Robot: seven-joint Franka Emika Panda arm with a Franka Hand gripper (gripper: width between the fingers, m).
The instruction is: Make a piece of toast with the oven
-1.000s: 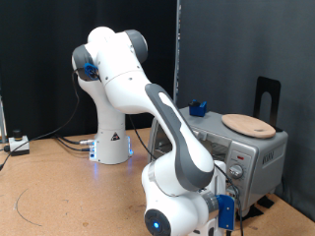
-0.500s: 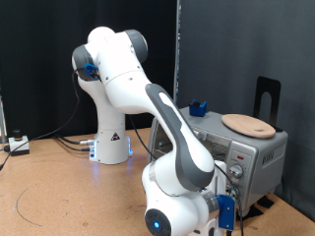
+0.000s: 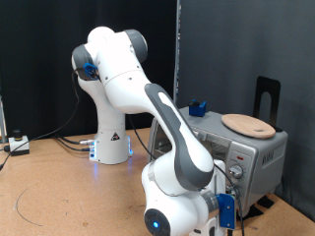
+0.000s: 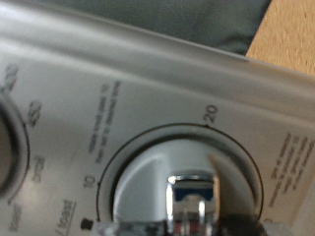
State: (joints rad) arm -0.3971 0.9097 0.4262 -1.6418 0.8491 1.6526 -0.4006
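The silver-grey oven (image 3: 243,147) stands at the exterior view's right. My gripper (image 3: 232,181) is pressed up against the knob panel on its front. In the wrist view the panel (image 4: 108,79) fills the frame. A round timer knob (image 4: 148,172) with a chrome grip (image 4: 193,197) sits right at the hand, under dial marks 10 and 20. Part of another dial (image 4: 12,108) shows at the edge. The fingers themselves are blurred dark shapes beside the grip. The piece of toast is out of view.
A round tan wooden board (image 3: 248,125) lies on top of the oven, with a small blue object (image 3: 198,107) to its left. A black stand (image 3: 268,96) rises at the far right. Cables (image 3: 39,138) trail over the wooden table at the left.
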